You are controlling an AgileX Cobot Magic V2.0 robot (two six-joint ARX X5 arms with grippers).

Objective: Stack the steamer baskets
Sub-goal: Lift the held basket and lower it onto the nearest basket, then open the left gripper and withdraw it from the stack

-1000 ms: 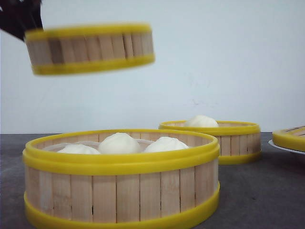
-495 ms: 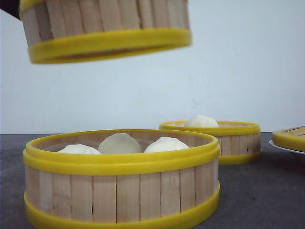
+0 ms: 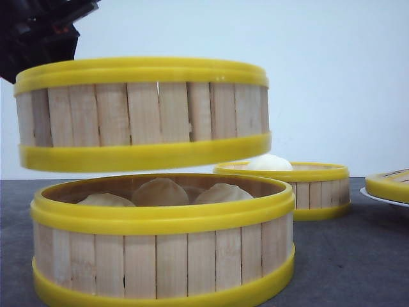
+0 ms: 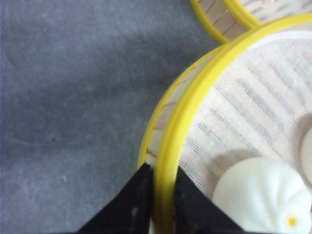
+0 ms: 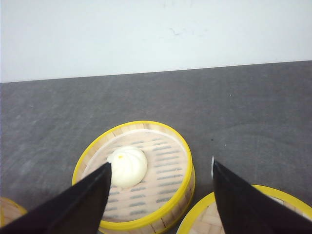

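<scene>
Yellow-ringed round bamboo-slat steamer basket [image 3: 144, 115] hangs level just above a second identical basket [image 3: 163, 240] near the table's front edge, not touching. Left gripper [image 4: 157, 187] pinches its rim, fingers nearly closed. Right gripper [image 5: 161, 183] spread wide, empty, over the third basket [image 5: 134, 175]. No legible writing.

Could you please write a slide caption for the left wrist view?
Left gripper pinches the rim of a held basket with buns, above another basket.
</scene>
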